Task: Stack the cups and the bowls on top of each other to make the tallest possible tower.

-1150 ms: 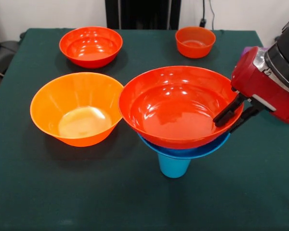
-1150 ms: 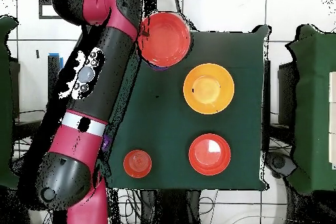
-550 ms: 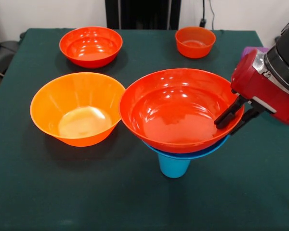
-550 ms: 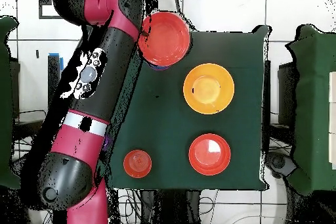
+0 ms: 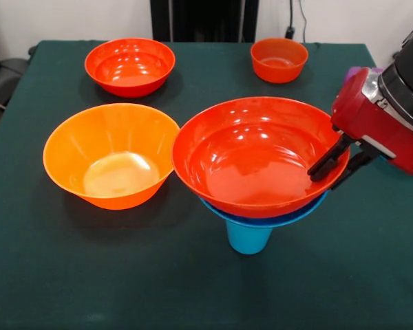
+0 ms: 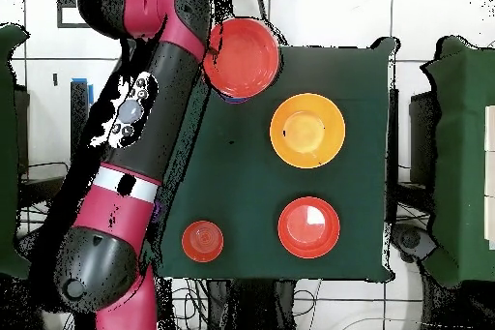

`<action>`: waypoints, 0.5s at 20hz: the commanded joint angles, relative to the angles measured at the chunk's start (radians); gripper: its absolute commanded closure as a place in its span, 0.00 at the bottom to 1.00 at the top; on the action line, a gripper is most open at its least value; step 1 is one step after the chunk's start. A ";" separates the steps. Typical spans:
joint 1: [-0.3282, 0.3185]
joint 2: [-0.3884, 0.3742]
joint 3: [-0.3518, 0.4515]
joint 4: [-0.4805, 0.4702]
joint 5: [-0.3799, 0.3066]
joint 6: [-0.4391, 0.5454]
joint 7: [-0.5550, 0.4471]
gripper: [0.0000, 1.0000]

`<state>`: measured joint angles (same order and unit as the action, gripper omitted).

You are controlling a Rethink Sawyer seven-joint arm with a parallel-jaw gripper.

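Observation:
The tower stands at the table's front right: a light blue cup (image 5: 248, 238) at the bottom, a blue bowl's rim (image 5: 282, 219) above it, and a large red-orange bowl (image 5: 251, 155) on top. My gripper (image 5: 325, 179) is at that top bowl's right rim, one black finger inside and one outside, shut on the rim. From above, the same bowl (image 6: 242, 57) shows beside the arm's end, and the gripper itself is hidden. A bit of purple (image 5: 353, 71) peeks out behind the red wrist.
A large yellow-orange bowl (image 5: 110, 155) sits just left of the tower, almost touching it. A red-orange bowl (image 5: 129, 65) stands at the far left and a small orange bowl (image 5: 279, 59) at the far right. The red arm (image 6: 145, 123) runs along the table's right side.
The gripper and the large red-orange bowl have barely moved. The other bowls have not moved.

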<state>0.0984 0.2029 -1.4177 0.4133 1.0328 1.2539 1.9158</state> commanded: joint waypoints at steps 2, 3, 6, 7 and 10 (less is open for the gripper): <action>0.012 -0.031 0.092 0.056 -0.096 -0.010 0.139 1.00; 0.003 -0.028 0.084 0.040 -0.093 -0.004 0.145 1.00; -0.014 -0.021 0.067 0.007 -0.087 0.009 0.156 1.00; -0.015 -0.020 0.066 0.004 -0.086 0.010 0.157 1.00; -0.021 -0.016 0.061 -0.009 -0.083 0.009 0.160 1.00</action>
<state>0.0972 0.1908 -1.4166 0.4146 1.0147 1.2539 1.9158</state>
